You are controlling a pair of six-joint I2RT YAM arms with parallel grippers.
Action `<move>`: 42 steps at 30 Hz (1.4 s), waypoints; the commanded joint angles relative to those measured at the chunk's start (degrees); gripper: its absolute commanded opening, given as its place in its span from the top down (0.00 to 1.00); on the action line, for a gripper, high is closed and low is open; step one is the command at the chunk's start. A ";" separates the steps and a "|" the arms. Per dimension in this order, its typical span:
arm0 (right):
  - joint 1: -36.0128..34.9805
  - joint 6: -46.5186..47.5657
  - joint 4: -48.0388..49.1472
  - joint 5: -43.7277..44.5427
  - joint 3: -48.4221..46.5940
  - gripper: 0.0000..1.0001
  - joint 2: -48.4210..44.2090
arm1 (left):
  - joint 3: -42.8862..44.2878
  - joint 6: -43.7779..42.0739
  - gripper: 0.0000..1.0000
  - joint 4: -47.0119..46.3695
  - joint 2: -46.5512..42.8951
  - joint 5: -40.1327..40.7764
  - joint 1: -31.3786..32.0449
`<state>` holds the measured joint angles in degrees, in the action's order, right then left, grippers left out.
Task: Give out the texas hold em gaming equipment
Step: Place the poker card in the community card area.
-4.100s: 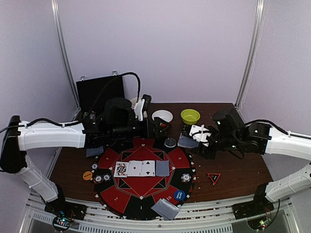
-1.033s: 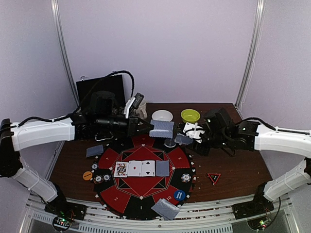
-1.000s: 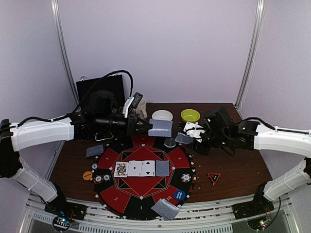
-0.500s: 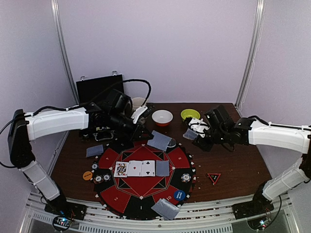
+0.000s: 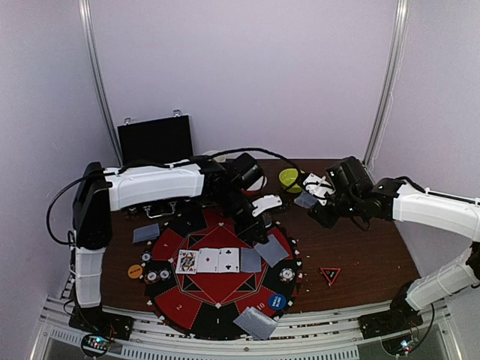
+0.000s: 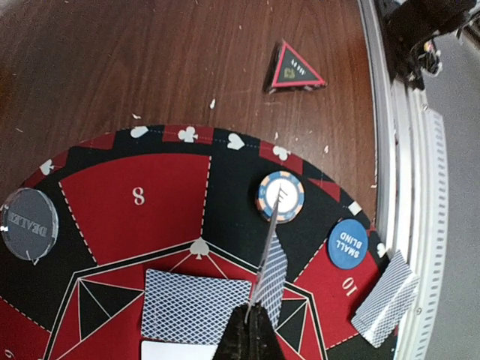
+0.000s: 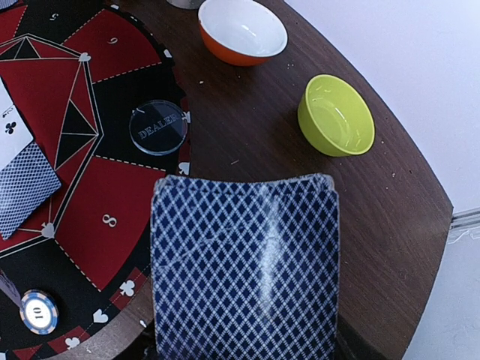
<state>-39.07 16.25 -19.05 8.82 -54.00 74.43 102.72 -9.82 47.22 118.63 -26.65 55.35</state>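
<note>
My left gripper (image 5: pixel 262 237) (image 6: pixel 251 328) is shut on one blue-grey-backed playing card (image 5: pixel 272 251) (image 6: pixel 271 274). It holds the card edge-up over the right side of the round mat, beside a face-down card (image 6: pixel 196 306) and short of a striped chip (image 6: pixel 280 196). My right gripper (image 5: pixel 312 197) is shut on the deck of cards (image 7: pixel 246 262) (image 5: pixel 305 199) above the table's back right; the deck hides its fingers. Three face-up cards (image 5: pixel 208 259) lie in the mat's middle. Around them are the blue small-blind disc (image 6: pixel 347 243), orange disc (image 5: pixel 135 271), triangle marker (image 6: pixel 294 71) and dealer disc (image 7: pixel 159 126).
An orange bowl (image 7: pixel 242 30) and a yellow-green bowl (image 7: pixel 336 115) stand behind the mat (image 5: pixel 180 304). A black case (image 5: pixel 154 139) stands open at the back left. Dealt cards lie at the mat's near edge (image 5: pixel 256 322) and its left (image 5: pixel 145 233). Two chips (image 5: pixel 158 275) sit left.
My left arm has swung from behind the mat to its right side and come down, still holding the card. The right gripper has drifted slightly right with the deck.
</note>
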 commanded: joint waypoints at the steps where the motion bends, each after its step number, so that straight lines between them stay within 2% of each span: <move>1: 0.40 -0.61 -1.18 0.87 0.46 0.45 -2.10 | 6.58 -6.10 1.00 10.25 4.83 7.69 1.64; 5: 0.39 -0.63 -0.83 0.29 0.72 0.45 -3.00 | 8.86 -6.28 1.00 10.33 6.32 9.90 1.69; 22: 0.40 -0.69 -0.50 -0.85 1.88 0.45 -4.74 | 16.14 -9.19 1.00 14.65 13.28 9.58 2.92; 34: 0.40 -0.78 0.37 -1.67 2.32 0.45 -4.86 | 22.62 -9.30 0.98 13.06 18.26 14.82 3.27; 42: 0.39 -1.04 0.59 -1.79 3.02 0.45 -5.38 | 22.36 -13.12 0.99 10.78 18.71 16.90 4.44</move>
<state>-39.07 16.05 -19.55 7.42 -51.88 70.65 123.57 -19.90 59.99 136.46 -11.79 58.54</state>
